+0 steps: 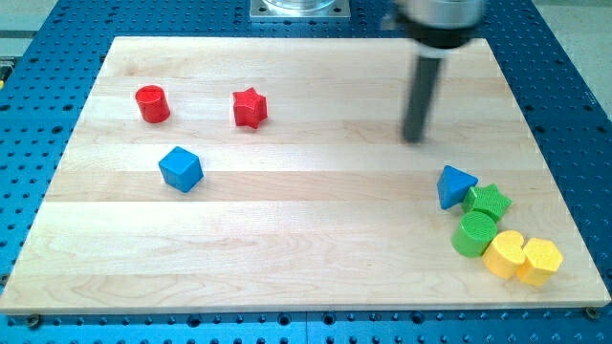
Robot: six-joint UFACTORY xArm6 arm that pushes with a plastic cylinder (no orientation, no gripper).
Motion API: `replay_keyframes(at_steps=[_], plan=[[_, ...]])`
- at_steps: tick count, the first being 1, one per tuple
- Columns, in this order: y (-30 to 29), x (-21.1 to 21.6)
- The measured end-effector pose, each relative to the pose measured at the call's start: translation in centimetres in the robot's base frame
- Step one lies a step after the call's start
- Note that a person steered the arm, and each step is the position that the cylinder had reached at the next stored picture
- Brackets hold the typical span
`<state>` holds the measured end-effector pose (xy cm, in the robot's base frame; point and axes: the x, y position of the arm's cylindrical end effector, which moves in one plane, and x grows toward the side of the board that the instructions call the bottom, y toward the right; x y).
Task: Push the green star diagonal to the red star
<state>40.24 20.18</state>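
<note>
The green star (489, 202) lies at the view's lower right, touching the blue triangle (454, 185) on its left and the green cylinder (474, 234) below it. The red star (250, 108) lies at the upper left of the board. My tip (414, 139) moves just over the board at the upper right, above and to the left of the blue triangle and green star, apart from both, and far right of the red star.
A red cylinder (151, 103) stands left of the red star. A blue cube (180, 169) lies below them. Two yellow blocks (504, 254) (540, 260) sit at the lower right beside the green cylinder. The wooden board (306, 268) lies on a blue perforated table.
</note>
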Motion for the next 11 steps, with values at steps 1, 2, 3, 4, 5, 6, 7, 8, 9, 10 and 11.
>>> replay_keyframes(at_steps=[1,2,3,4,5,6,7,8,9,10,11], plan=[[6.7,6.2],[2.9,12.1],[-2.3,13.3],[-7.3,13.2],[-4.1,15.0],[-7.9,16.0],[-12.9,15.8],[-14.0,11.8],[-14.0,6.2],[-11.9,11.9],[-15.8,13.4]])
